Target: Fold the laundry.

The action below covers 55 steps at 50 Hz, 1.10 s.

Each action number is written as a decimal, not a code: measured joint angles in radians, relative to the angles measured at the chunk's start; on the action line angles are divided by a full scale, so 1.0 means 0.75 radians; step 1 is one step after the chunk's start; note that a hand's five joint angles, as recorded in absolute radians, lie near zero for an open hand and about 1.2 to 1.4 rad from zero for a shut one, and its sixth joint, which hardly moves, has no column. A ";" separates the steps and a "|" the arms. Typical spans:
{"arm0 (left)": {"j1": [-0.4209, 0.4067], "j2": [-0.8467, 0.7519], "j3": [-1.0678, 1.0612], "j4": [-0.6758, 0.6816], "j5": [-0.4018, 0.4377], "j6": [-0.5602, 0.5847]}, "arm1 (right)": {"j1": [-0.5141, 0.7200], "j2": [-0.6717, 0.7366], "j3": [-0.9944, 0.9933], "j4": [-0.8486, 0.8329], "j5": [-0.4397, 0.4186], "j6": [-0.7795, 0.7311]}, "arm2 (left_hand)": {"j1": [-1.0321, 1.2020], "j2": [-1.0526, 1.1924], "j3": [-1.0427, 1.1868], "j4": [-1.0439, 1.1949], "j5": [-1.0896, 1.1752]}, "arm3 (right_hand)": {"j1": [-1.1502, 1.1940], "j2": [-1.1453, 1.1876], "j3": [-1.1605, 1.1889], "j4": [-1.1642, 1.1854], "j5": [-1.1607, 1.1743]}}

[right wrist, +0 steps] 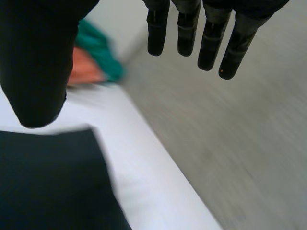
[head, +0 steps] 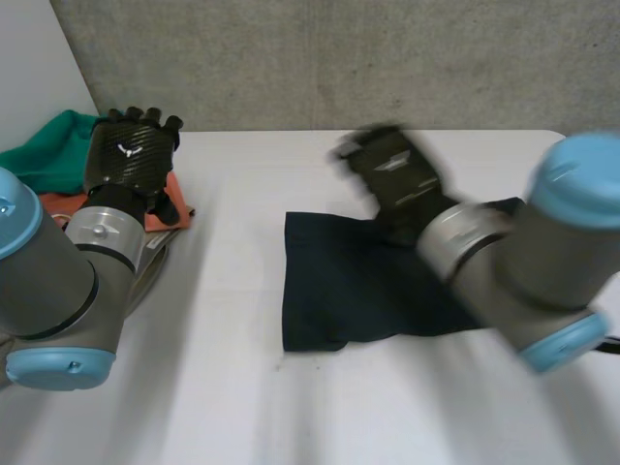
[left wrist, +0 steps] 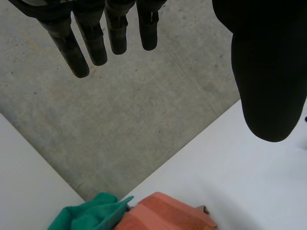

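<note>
A dark navy cloth (head: 358, 281) lies folded flat on the white table (head: 242, 387), right of the middle; it also appears under my right palm as the navy cloth (right wrist: 48, 182). My right hand (head: 397, 174) hovers above the cloth's far edge, fingers (right wrist: 206, 33) straight and thumb apart, holding nothing. My left hand (head: 131, 150) is raised at the table's far left over the pile of clothes, its fingers (left wrist: 96, 33) straight and empty.
A green garment (head: 48, 150) and an orange garment (head: 170, 208) lie piled at the table's far left; they show again as the green garment (left wrist: 91, 213) and orange garment (left wrist: 163, 215). A grey concrete wall (head: 339, 58) stands behind the table.
</note>
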 measured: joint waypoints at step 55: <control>-0.121 -0.058 -0.020 0.000 0.000 -0.018 | -0.636 -0.043 0.239 -0.015 -0.465 -0.556 | 0.000 -0.002 0.000 -0.007 0.000 | 0.916 1.126 1.173 1.172 1.102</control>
